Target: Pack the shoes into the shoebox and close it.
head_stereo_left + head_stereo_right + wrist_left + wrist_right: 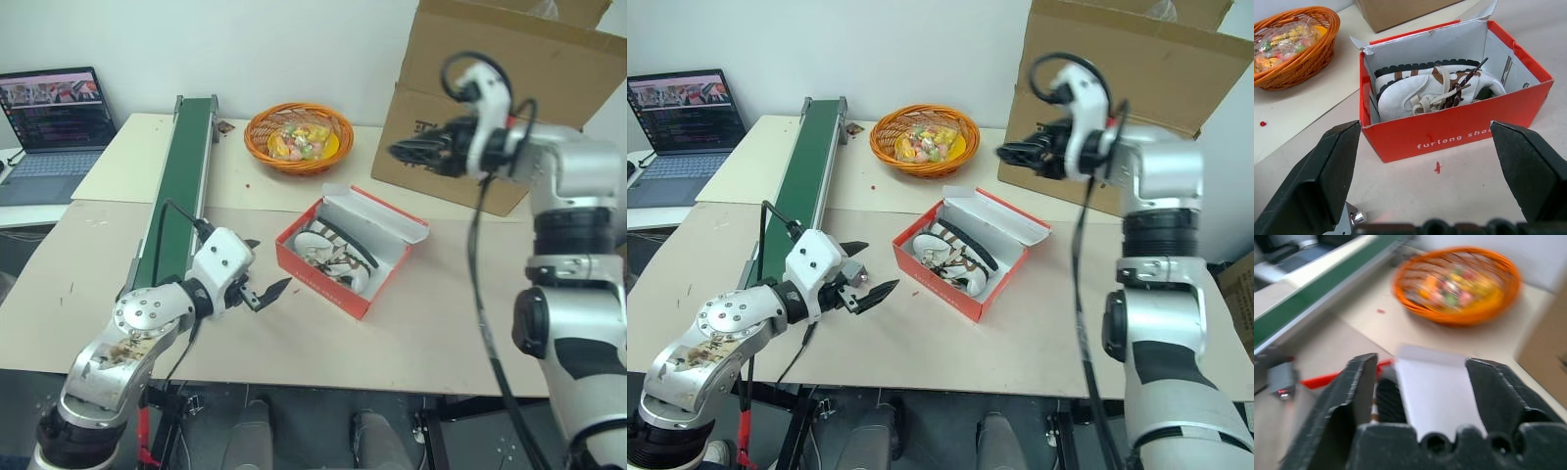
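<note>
In the left eye view the shoebox (351,253) sits near the middle of the frame on the table (441,333), its lid standing open toward the upper right, with both shoes (333,257) lying inside. The left gripper (263,278) hovers at lower left, just beside the box's near end, jaws spread and empty. The right gripper (419,151) is raised at upper right, in front of the brown carton (509,78), well apart from the box. An orange basket (298,137) stands behind, a green conveyor (184,176) runs along the left, and a laptop (54,122) fills the upper-left corner.

The right eye view shows the same layout, nothing held in either gripper.

The left wrist view looks between the two wide-set fingers (1317,181) at the red front wall, the shoes tucked below the rim and laces poking up in the centre.

The right wrist view is blurred; its fingers (1352,396) stand apart with the white underside of the lid between them, though whether they touch it is hard to say.

The step in hand looks like closing the lid. It would go best if the right gripper pushes the lid from behind and over while the left steadies the front wall, and if the laces get tucked in first.
</note>
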`<state>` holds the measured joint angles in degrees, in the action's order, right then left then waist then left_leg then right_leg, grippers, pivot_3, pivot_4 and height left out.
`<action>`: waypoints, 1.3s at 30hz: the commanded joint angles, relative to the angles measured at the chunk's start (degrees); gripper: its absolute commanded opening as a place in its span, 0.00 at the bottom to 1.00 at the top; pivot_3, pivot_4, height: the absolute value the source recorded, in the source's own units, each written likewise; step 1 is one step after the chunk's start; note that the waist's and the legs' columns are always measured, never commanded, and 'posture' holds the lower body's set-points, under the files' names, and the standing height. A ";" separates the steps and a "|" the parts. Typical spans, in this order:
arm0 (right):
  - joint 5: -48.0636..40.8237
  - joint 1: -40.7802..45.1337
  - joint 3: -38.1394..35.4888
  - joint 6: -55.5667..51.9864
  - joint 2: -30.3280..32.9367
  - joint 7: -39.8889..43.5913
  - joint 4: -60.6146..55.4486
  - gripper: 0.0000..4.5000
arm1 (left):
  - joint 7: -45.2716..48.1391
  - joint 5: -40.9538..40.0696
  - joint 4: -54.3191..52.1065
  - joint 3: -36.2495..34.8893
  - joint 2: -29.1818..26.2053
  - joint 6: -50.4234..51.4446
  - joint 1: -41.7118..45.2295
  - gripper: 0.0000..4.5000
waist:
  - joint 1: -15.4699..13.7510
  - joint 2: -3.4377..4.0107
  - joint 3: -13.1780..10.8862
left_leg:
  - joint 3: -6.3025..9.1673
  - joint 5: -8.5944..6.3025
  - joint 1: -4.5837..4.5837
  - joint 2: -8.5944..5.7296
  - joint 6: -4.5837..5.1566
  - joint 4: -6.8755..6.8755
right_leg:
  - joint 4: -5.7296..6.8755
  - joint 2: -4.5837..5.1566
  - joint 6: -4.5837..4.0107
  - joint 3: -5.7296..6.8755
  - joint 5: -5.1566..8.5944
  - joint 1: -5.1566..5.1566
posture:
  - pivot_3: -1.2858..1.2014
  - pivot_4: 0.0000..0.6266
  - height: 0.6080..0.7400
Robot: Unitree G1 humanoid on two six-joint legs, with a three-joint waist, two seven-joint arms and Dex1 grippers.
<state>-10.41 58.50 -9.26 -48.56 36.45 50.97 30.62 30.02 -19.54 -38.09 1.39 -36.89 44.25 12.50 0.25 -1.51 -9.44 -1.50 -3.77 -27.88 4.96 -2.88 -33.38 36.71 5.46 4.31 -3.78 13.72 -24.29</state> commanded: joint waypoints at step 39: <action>-11.78 5.36 -15.45 28.96 -9.83 10.95 40.51 0.01 | 1.56 1.81 0.93 -0.06 -0.17 -3.04 3.01 1.00 | 2.32 0.04 -0.03 | 0.08 0.02 0.25 -0.07 0.04 -0.01 | 0.16 -0.08 0.29 -0.14 0.07 0.24 | 0.52 0.24 0.86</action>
<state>-19.56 62.46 -22.98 -18.33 25.62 59.00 73.43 31.97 -17.91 -35.17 2.38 -36.69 41.56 15.24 2.57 -1.47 -9.47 -1.42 -3.75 -27.64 4.89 -2.84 -33.39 36.86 5.38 4.60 -3.92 13.79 -24.05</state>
